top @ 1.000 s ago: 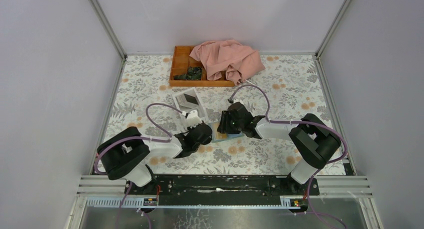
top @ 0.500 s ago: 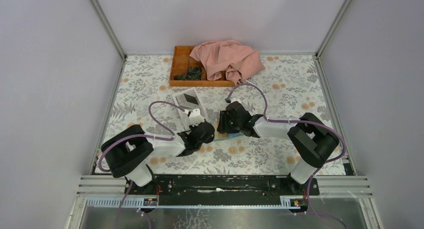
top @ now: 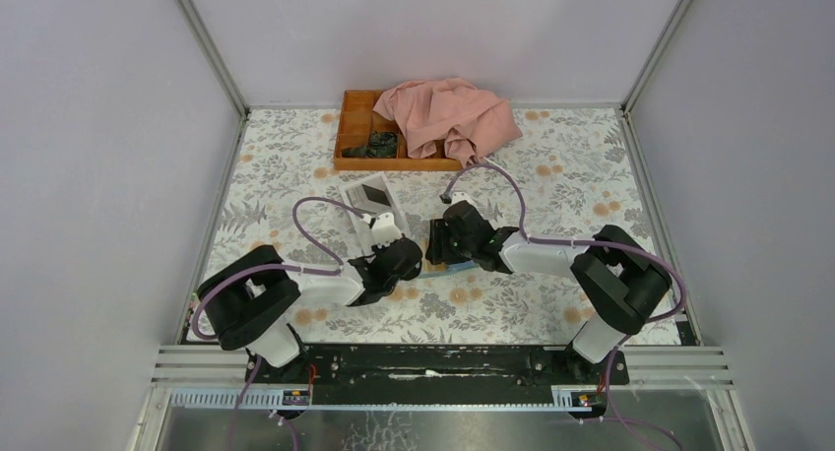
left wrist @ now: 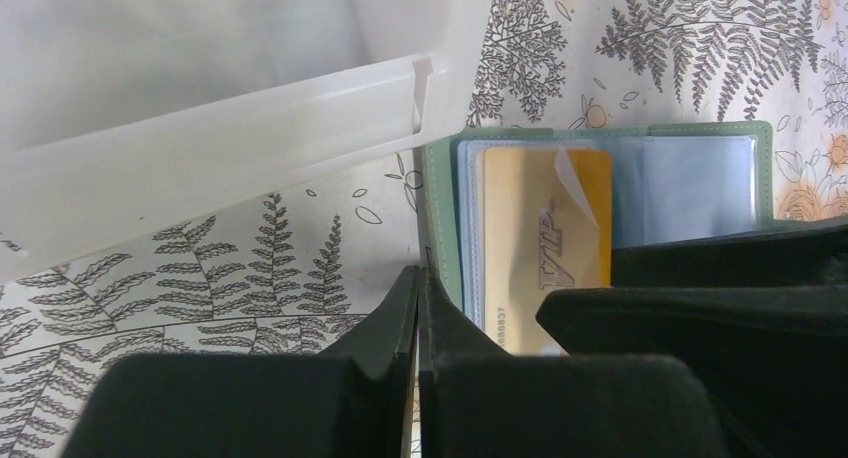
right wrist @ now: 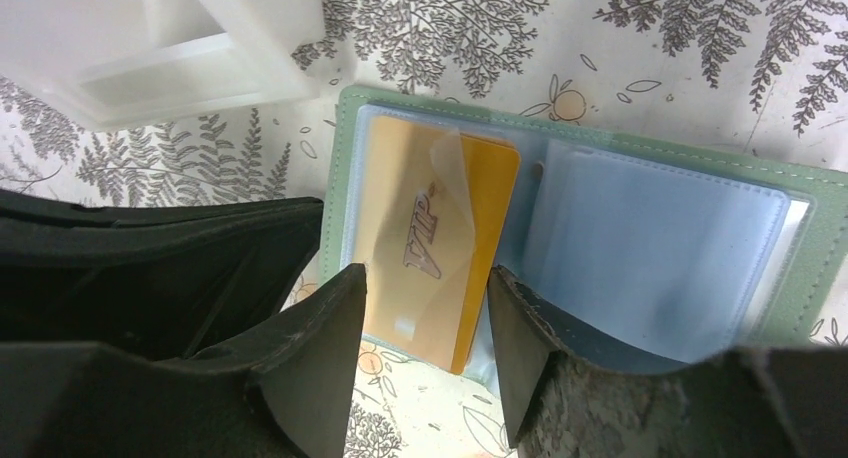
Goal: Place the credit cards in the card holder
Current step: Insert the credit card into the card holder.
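Orange card [right wrist: 440,208] in the card holder [right wrist: 650,238] points lengthwise at my right hand [right wrist: 425,275], fingers apart astride it; left hand [left wrist: 417,283] pressed together alongside.

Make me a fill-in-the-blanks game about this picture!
The gold credit card says ___ on it.
The card holder around it is coloured ___.
The cloth on the wooden tray is ___.
The right gripper over the card is ___, not shut.
Missing words: VIP, green, pink, open.

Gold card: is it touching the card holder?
Touching. Right wrist view: the gold card lies on the open card holder, its left part under a clear sleeve.
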You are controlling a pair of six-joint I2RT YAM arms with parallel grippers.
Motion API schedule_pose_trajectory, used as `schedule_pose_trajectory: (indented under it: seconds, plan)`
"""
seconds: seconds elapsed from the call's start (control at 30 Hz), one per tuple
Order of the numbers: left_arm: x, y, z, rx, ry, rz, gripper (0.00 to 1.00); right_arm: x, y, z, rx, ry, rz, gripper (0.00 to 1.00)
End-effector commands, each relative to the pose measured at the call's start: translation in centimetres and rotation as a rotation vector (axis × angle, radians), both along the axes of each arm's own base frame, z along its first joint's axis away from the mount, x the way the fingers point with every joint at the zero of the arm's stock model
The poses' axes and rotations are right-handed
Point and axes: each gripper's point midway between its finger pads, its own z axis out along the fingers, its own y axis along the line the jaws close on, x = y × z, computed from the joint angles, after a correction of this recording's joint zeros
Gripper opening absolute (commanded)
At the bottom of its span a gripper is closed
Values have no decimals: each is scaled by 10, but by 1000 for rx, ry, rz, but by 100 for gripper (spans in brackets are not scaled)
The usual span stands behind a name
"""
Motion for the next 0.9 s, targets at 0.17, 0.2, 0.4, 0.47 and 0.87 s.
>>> schedule_pose_trajectory:
  seconds: [0.17,0.2,0.4,0.47,0.87]
  plan:
    - [-25,38,-20,163,105,-11,2,3,12,46,58,-116,42,58]
    - [-25,38,-17,158,98,-9,3,3,11,47,55,-119,42,58]
    - [-23,38,-7,151,80,-10,7,4,9,46,30,-112,42,60]
    - [-23,39,-9,158,85,-10,8,4,9,43,26,-106,41,60]
    - [-21,44,14,126,35,9,9,17,8,41,-24,-132,24,45]
